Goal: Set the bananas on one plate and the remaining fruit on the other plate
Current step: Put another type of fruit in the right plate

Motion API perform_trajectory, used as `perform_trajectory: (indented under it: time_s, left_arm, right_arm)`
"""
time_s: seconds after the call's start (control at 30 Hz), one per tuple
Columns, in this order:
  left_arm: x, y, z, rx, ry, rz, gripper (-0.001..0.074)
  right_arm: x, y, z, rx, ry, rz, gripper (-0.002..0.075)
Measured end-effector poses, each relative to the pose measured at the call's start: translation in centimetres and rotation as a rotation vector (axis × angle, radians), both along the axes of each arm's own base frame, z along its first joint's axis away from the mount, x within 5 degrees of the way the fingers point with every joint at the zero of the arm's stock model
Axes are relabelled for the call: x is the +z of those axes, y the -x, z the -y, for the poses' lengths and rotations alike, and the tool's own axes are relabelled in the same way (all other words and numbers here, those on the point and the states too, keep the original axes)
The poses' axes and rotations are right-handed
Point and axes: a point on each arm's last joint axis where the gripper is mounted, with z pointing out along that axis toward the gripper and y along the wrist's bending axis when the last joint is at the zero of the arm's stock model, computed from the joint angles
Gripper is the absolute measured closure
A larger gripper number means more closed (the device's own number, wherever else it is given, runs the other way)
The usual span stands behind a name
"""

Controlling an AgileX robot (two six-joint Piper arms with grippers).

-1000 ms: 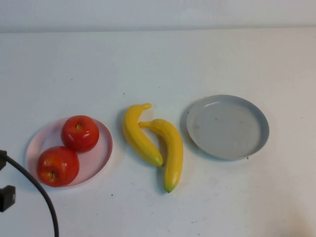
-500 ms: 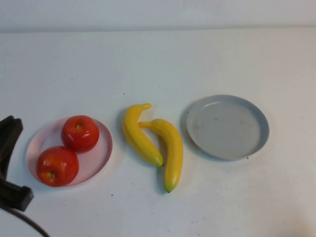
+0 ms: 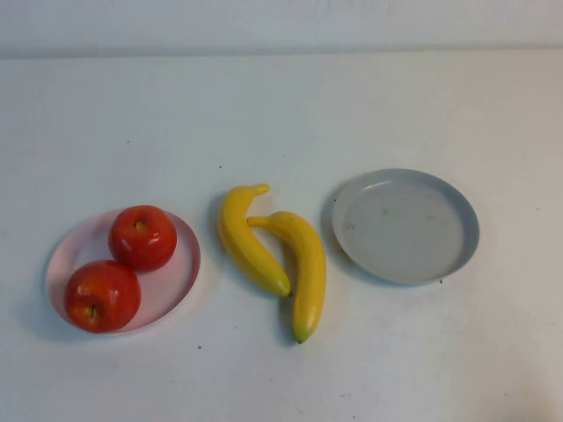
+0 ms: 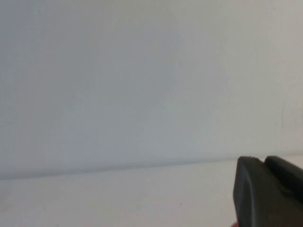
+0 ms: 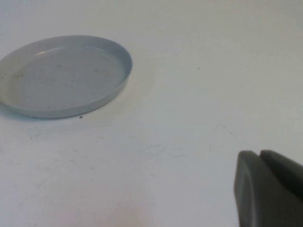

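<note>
Two glossy bananas (image 3: 273, 251) between round plates; left hand (image 4: 270, 194), right hand (image 5: 270, 189) closed, empty

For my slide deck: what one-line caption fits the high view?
Two red apples on pale pink plate, two yellow bananas on white table, grey-blue plate empty; both grippers out of frame.

left claw (image 4: 265, 189) closed, right claw (image 5: 265, 189) closed

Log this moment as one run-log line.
apples: on pink plate | bananas: on table, touching | grey-blue plate: empty | left gripper: shut, off high view | right gripper: shut, off high view
</note>
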Motion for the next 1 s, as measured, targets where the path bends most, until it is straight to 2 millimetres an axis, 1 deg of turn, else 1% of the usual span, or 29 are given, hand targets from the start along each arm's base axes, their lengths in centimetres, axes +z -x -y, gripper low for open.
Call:
perform_trajectory:
  time_s: [0.1,0.27,0.47,0.53,1.0]
  left_arm:
    - [-0.8,0.3,0.0,-0.006,-0.002,-0.069,0.0731]
    - [-3.2,0.3,0.1,-0.018,-0.024,-0.33,0.0731]
    - [-5.0,0.6,0.2,-0.025,-0.046,-0.519,0.0731]
    - [-5.2,0.7,0.2,-0.025,-0.052,-0.545,0.0731]
    - [-5.2,0.7,0.1,-0.024,-0.053,-0.548,0.0731]
  right_arm:
    - [0.0,0.0,0.0,0.0,0.0,0.0,0.0743]
    - [0.0,0.0,0.0,0.0,0.0,0.0,0.0743]
    - [0.0,0.0,0.0,0.0,0.0,0.0,0.0743]
    - [0.0,0.0,0.0,0.0,0.0,0.0,0.0743]
    - [0.0,0.0,0.0,0.0,0.0,0.0,0.0743]
